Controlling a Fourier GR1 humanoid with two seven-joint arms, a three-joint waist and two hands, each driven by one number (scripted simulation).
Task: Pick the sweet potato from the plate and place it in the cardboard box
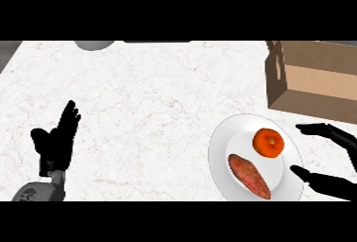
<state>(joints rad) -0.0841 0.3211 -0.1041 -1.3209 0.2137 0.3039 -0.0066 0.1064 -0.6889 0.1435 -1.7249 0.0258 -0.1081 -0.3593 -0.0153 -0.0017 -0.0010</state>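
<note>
A reddish-brown sweet potato (249, 176) lies on the lower part of a white plate (225, 151) at the right. An orange round fruit (268, 142) sits on the same plate just above it. The cardboard box (311, 80) stands open at the upper right, behind the plate. My right hand (327, 181) is at the plate's right rim, open, thumb low and fingers higher, with nothing between them. It is beside the sweet potato, not touching it. My left hand (57, 140) rests open at the left, fingers up.
The white speckled counter (153, 104) stretches between the hands. A grey round object (94, 44) and a dark flat thing (157, 41) sit at the far edge. The counter's left edge slants at the upper left.
</note>
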